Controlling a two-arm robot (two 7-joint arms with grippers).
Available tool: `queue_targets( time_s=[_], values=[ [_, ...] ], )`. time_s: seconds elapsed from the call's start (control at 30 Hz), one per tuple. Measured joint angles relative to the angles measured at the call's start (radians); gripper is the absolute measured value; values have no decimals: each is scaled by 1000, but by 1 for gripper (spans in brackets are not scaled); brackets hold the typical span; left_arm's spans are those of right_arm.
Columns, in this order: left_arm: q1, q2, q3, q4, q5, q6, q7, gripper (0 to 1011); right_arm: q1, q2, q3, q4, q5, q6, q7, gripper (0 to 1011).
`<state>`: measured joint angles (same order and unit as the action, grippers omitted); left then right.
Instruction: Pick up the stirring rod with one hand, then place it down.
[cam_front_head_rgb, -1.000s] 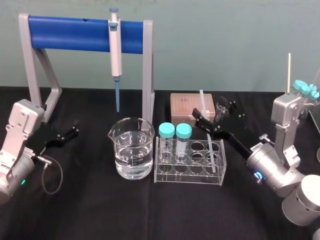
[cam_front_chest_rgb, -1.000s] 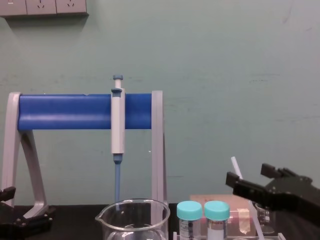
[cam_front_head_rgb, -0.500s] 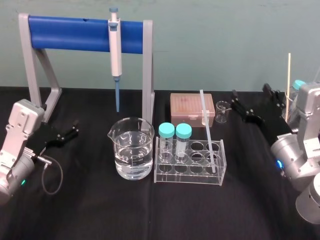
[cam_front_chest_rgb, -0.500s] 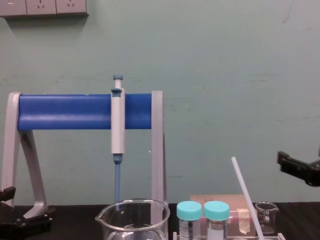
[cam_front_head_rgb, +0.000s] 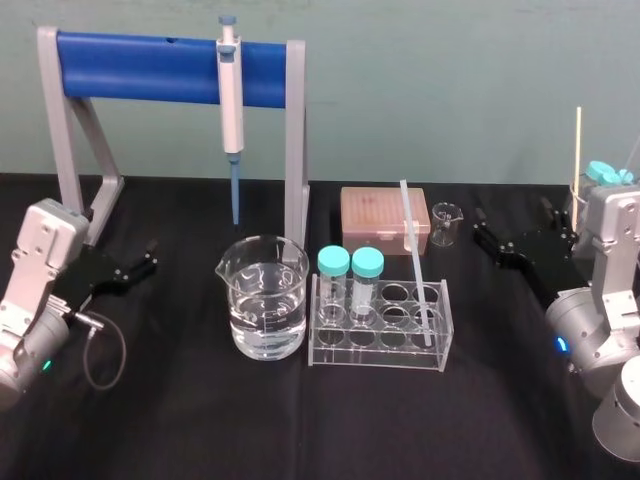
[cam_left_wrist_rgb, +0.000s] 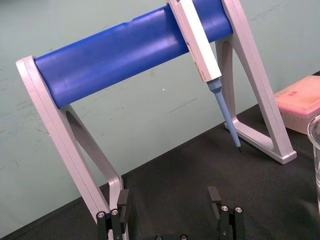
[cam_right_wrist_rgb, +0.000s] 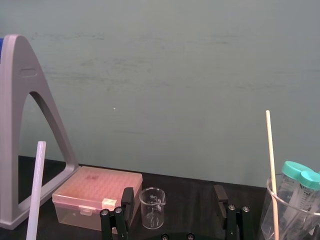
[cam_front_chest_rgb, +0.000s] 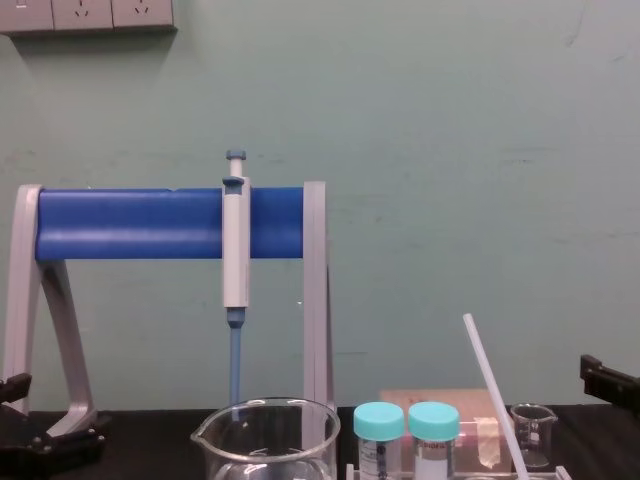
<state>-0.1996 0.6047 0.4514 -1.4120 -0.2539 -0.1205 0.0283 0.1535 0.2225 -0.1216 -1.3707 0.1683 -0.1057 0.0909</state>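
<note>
The stirring rod (cam_front_head_rgb: 416, 262) is a thin white translucent rod that leans in a hole of the clear tube rack (cam_front_head_rgb: 378, 338), its top tilted toward the back. It also shows in the chest view (cam_front_chest_rgb: 490, 390) and at the edge of the right wrist view (cam_right_wrist_rgb: 35, 192). My right gripper (cam_front_head_rgb: 515, 238) hangs open to the right of the rod, well apart from it, with nothing between its fingers (cam_right_wrist_rgb: 122, 210). My left gripper (cam_front_head_rgb: 140, 266) rests open at the far left by the stand's foot, its fingers (cam_left_wrist_rgb: 120, 215) wide apart.
A blue-barred grey stand (cam_front_head_rgb: 170, 70) holds the pipette (cam_front_head_rgb: 230, 95) above a water-filled beaker (cam_front_head_rgb: 265, 297). Two teal-capped tubes (cam_front_head_rgb: 350, 275) stand in the rack. A pink tip box (cam_front_head_rgb: 380, 215) and a small beaker (cam_front_head_rgb: 445, 224) sit behind it. A glass with a wooden stick (cam_right_wrist_rgb: 272, 175) stands far right.
My right gripper has drawn back from the rod, moving right and away from the rack. The rod stays leaning in the rack. The left arm has not moved.
</note>
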Motion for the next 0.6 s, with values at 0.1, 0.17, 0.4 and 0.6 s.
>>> queue_targets(
  time_s=[0.1,0.17,0.4,0.6],
  values=[
    [0,0,0,0,0,0,0,1000,0,1,0,-1,1,-1,0,1003],
    [0,0,0,0,0,0,0,1000,0,1,-1,-2,2,-3,1,1003],
    [0,0,0,0,0,0,0,1001,0,2,-2,-5,5,-7,2,1003],
    [0,0,0,0,0,0,0,1001,0,2,-2,-6,6,-8,3,1003]
  ],
)
